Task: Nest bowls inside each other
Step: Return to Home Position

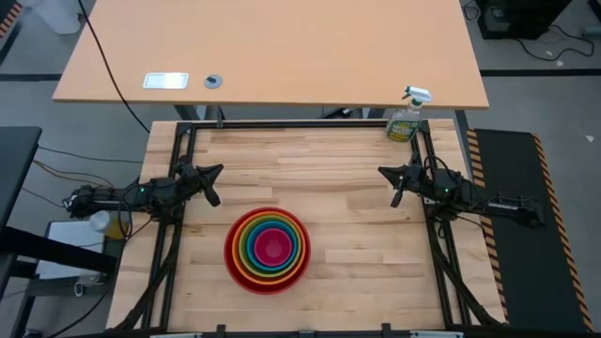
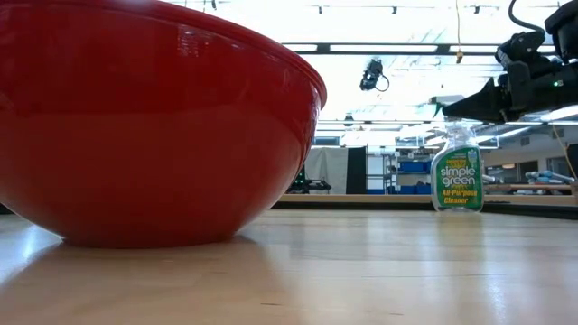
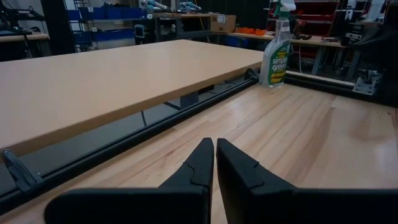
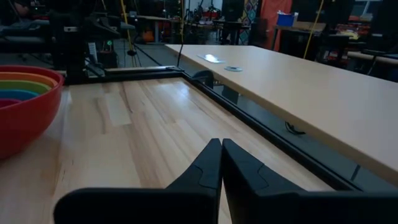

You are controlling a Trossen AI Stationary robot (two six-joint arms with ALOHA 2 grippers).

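Observation:
The bowls (image 1: 269,248) sit nested near the table's front middle: red outermost, then orange, lime green, blue and magenta pink at the centre. The red bowl (image 2: 153,117) rests on its base on the wooden table and fills the low view's left; its rim with the coloured rims inside shows in the right wrist view (image 4: 25,93). My left gripper (image 1: 214,184) hovers shut at the table's left edge, above and left of the bowls. My right gripper (image 1: 389,185) hovers shut at the right edge. Both point level, fingertips together (image 3: 215,144) (image 4: 221,143).
A green spray bottle (image 1: 405,118) with a white nozzle stands at the table's far right corner (image 2: 457,171) (image 3: 276,53). A black frame (image 1: 300,123) rims the table; a tan desk (image 1: 272,47) lies beyond it. Bare wood (image 1: 310,164) stretches between the two grippers.

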